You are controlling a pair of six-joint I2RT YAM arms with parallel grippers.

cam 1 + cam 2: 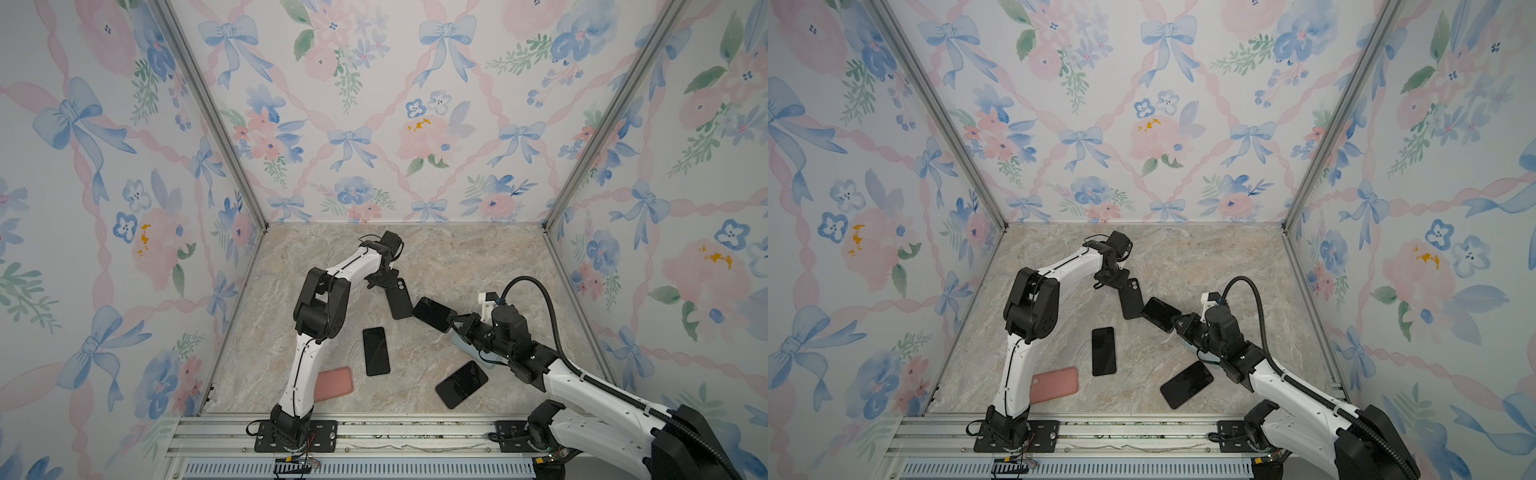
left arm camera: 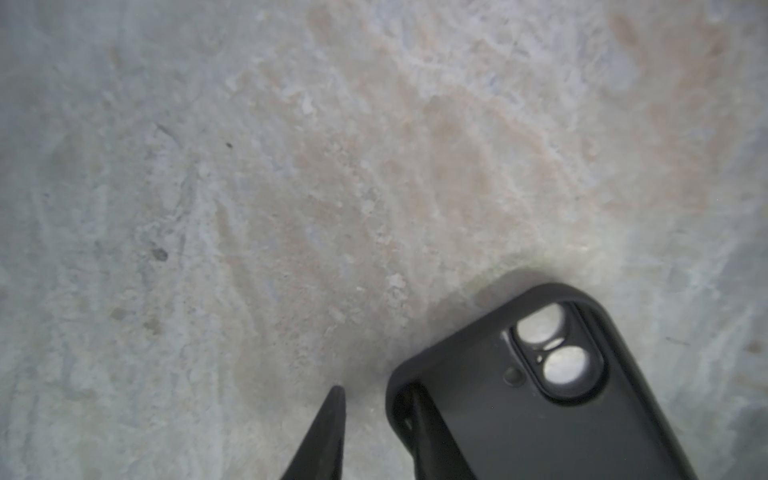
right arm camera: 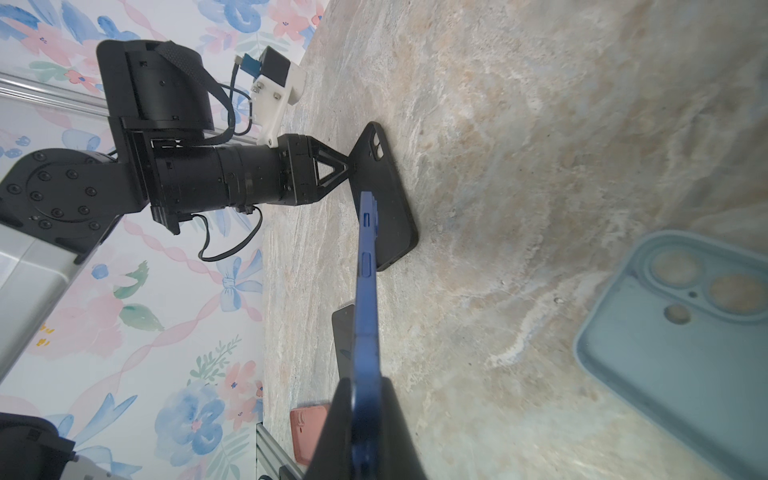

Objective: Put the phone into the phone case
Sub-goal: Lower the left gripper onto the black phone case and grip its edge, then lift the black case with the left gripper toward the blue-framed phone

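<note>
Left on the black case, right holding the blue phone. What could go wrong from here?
1. The left gripper has its fingers astride only one corner wall of the black case; it may pivot or slip when pushed.
2. The right gripper pinches the blue phone at one end, so contact could twist it.
3. The light blue case under the right arm could get swept.
</note>
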